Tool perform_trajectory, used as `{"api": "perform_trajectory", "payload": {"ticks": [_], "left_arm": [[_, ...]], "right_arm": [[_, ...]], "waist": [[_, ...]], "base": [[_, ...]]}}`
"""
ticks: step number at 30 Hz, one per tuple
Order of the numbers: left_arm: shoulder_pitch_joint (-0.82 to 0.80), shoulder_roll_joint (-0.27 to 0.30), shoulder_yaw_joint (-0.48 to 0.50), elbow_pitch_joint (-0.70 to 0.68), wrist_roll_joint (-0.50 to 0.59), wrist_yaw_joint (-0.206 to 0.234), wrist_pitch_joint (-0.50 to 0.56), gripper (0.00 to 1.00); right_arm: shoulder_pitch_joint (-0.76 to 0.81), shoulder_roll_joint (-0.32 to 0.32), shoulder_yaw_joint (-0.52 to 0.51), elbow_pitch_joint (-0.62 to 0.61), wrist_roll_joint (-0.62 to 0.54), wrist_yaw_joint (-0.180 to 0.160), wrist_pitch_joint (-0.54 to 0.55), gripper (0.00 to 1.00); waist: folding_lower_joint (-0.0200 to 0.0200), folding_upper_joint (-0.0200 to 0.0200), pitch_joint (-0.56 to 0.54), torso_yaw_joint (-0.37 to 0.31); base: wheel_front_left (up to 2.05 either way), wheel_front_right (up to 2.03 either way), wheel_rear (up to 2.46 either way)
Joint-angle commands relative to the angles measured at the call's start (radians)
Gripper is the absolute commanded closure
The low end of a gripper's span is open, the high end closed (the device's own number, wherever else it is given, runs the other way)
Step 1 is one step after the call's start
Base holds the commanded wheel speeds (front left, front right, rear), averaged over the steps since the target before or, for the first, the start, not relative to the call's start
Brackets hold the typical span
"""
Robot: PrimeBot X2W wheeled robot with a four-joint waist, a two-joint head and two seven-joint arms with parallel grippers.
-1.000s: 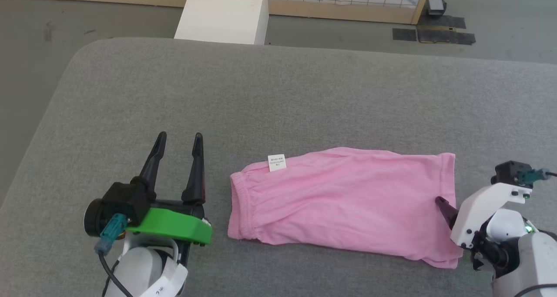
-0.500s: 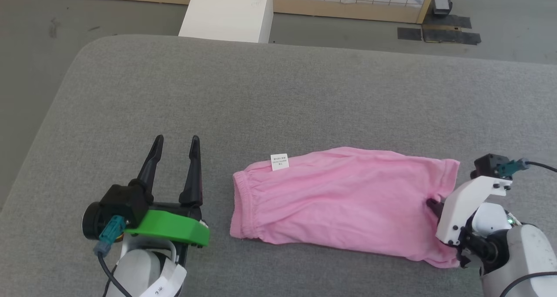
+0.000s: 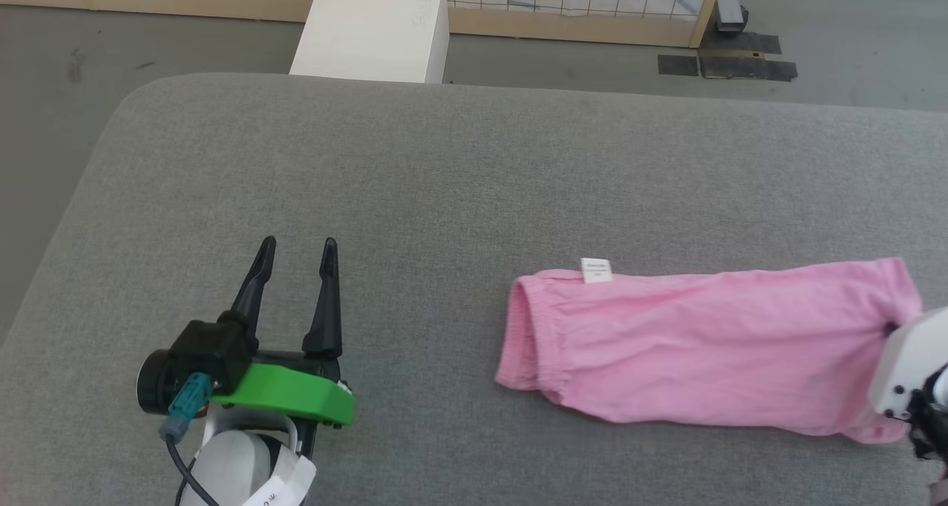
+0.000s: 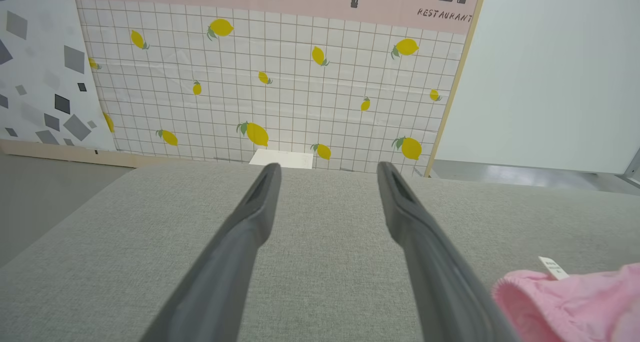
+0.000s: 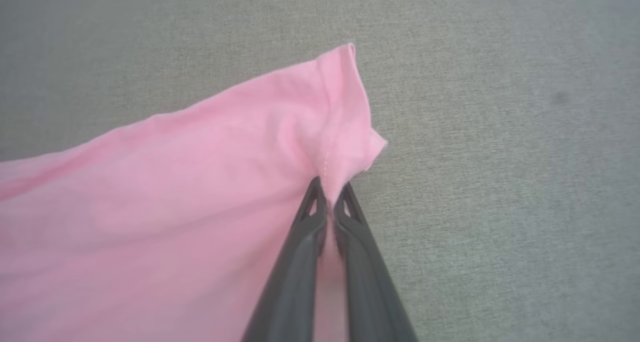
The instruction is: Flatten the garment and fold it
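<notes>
Dragged rightward, the garment (image 3: 703,350) is lying with its long axis sideways, hem (image 5: 345,106) clenched in the right tool (image 5: 327,188), waistband (image 3: 522,335) facing the released left tool (image 3: 298,244), well apart.

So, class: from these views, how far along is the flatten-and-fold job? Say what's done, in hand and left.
Done: the garment lies stretched out, fairly smooth, on the grey cushion. In hand: the right gripper is shut on its hem, fabric puckered there. To do: the left gripper is open, off the waistband; no crosswise fold is made.
</notes>
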Motion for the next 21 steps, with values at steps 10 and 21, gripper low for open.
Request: {"api": "perform_trajectory", "payload": {"ticks": [10, 21], "left_arm": [[0.018, -0.008, -0.004, 0.01, 0.009, -0.011, -0.004, 0.0], [0.0, -0.009, -0.017, 0.016, 0.009, -0.016, -0.004, 0.0]], "right_arm": [[0.065, -0.042, 0.125, -0.232, -0.035, -0.001, 0.096, 1.0], [-0.01, -0.107, 0.623, -0.406, 0.065, -0.001, 0.265, 1.0]], "waist": [[0.0, 0.0, -0.007, -0.002], [0.0, 0.0, 0.008, 0.027]], "base": [[0.0, 0.0, 0.0], [0.0, 0.0, 0.0]]}}
